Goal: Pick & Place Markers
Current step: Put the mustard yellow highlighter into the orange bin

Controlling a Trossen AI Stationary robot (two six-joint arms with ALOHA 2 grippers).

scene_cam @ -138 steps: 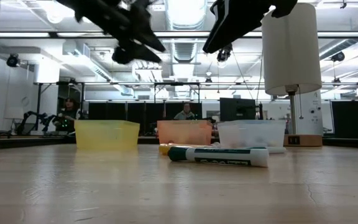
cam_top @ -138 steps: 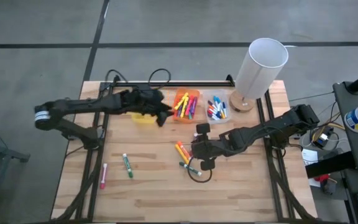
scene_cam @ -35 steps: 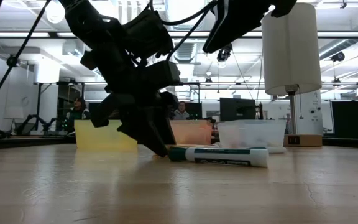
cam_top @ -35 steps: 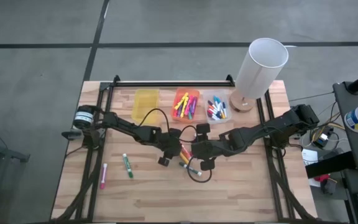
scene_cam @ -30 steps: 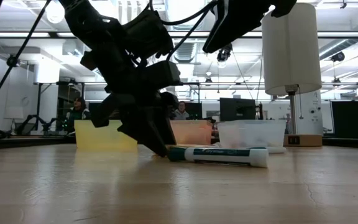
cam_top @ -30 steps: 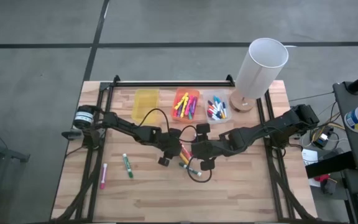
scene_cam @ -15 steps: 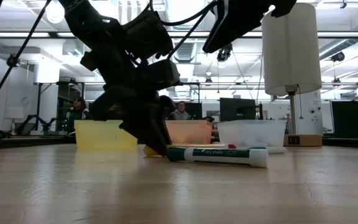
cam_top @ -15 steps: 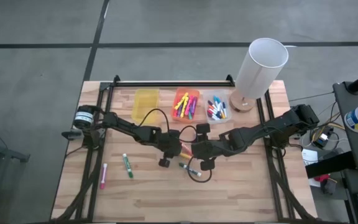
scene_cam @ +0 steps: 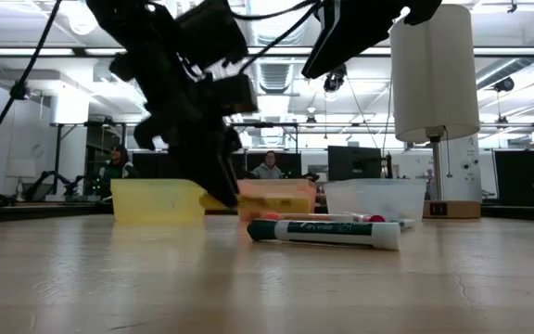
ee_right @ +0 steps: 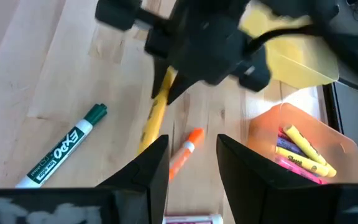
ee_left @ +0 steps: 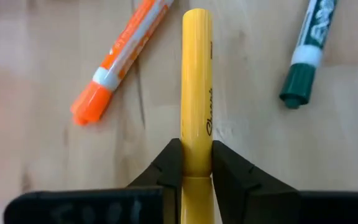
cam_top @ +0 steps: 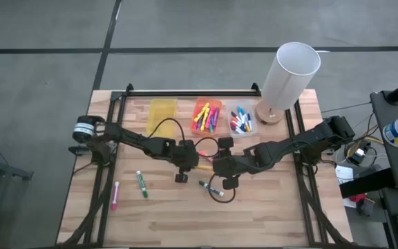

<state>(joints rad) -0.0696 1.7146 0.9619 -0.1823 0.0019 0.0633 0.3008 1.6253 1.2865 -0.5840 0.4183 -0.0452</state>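
A yellow marker [ee_left: 196,81] is clamped between the fingers of the left gripper [ee_left: 196,163] near the middle of the wooden table [cam_top: 185,221], just above its surface. An orange marker [ee_left: 122,62] and a green marker [ee_left: 307,50] are seen lying on the table to either side of it. The right gripper [ee_right: 191,158] is held just beside, its fingers parted and nothing gripped. Further markers are held in the orange bin [cam_top: 206,115] and the clear bin [cam_top: 240,119] at the far edge.
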